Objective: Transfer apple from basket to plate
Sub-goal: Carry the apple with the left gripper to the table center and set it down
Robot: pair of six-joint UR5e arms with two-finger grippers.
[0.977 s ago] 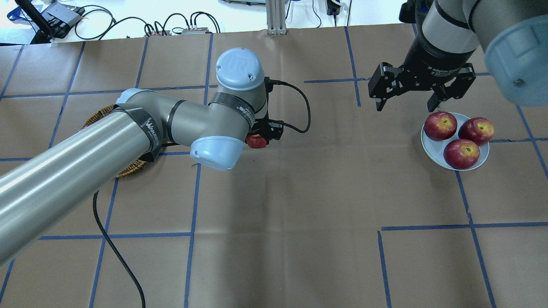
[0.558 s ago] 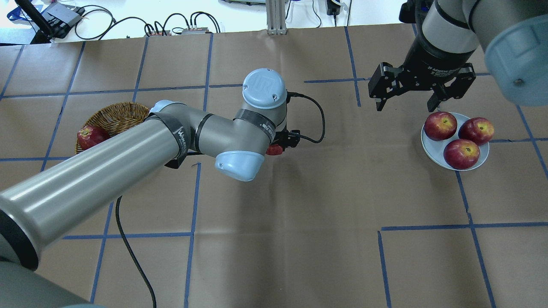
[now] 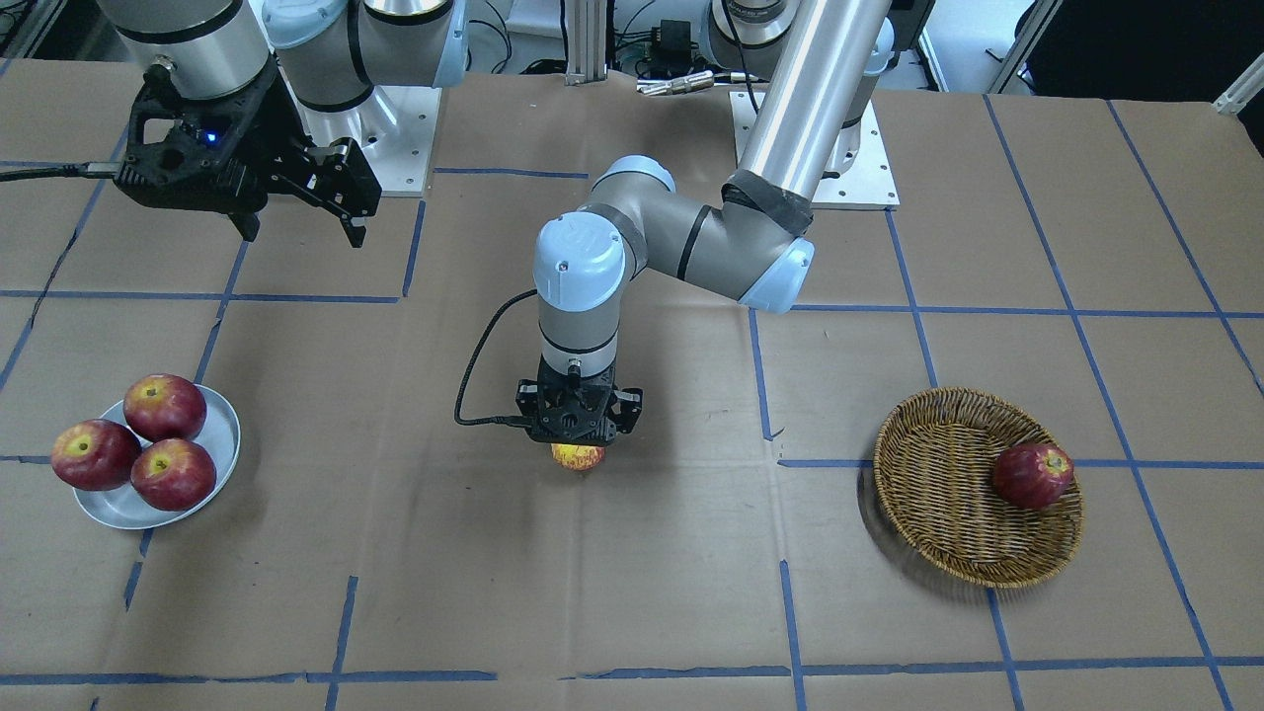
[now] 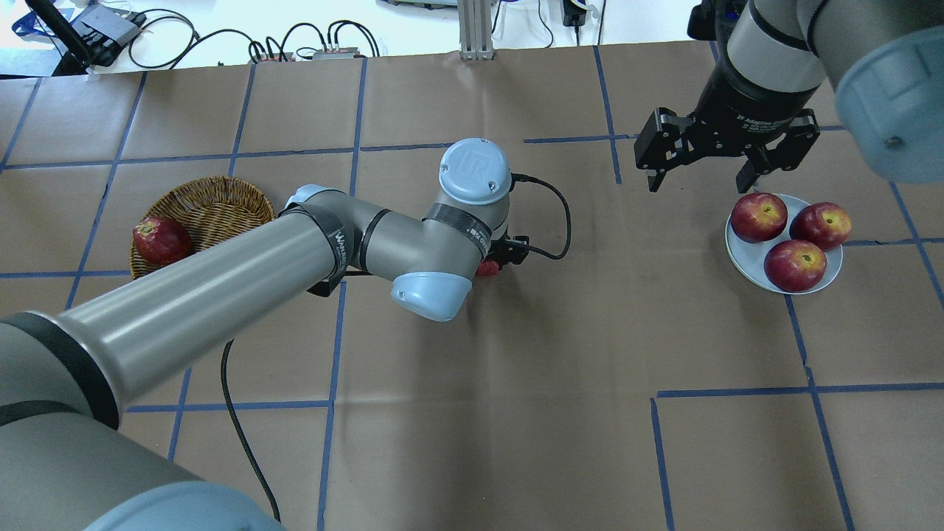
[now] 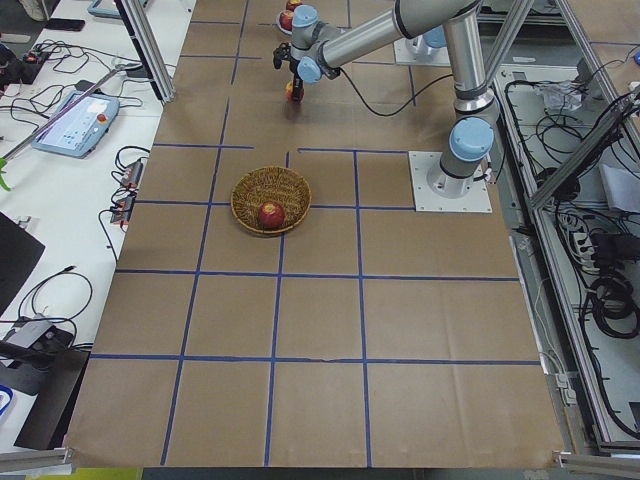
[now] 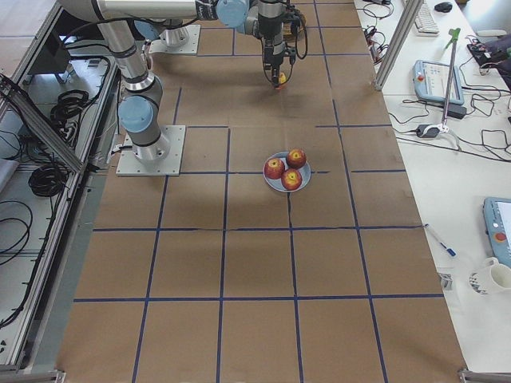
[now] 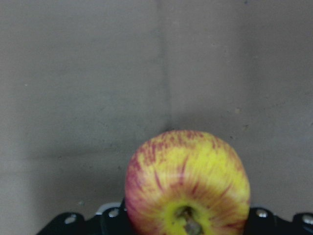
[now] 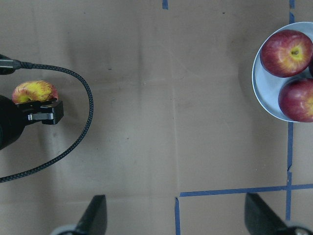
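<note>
My left gripper (image 3: 578, 446) is shut on the yellowish red-streaked apple (image 3: 578, 457) and holds it just above the paper near the table's middle. The apple fills the lower part of the left wrist view (image 7: 188, 181) and peeks out beside the wrist in the overhead view (image 4: 485, 268). The wicker basket (image 4: 214, 206) lies to the left and holds one dark red apple (image 4: 160, 240). The pale plate (image 4: 743, 257) at the right carries three dark red apples. My right gripper (image 4: 699, 183) is open and empty, hovering just behind the plate.
A black cable (image 4: 553, 221) loops from my left wrist. The brown paper bears blue tape grid lines. Cables and electronics (image 4: 310, 44) lie beyond the far table edge. In the front-facing view the basket (image 3: 938, 513) is at the right and the plate (image 3: 225, 434) at the left.
My left arm has carried the apple to the right, away from the basket and toward the table's middle, uncovering the basket. The right arm has not moved.
</note>
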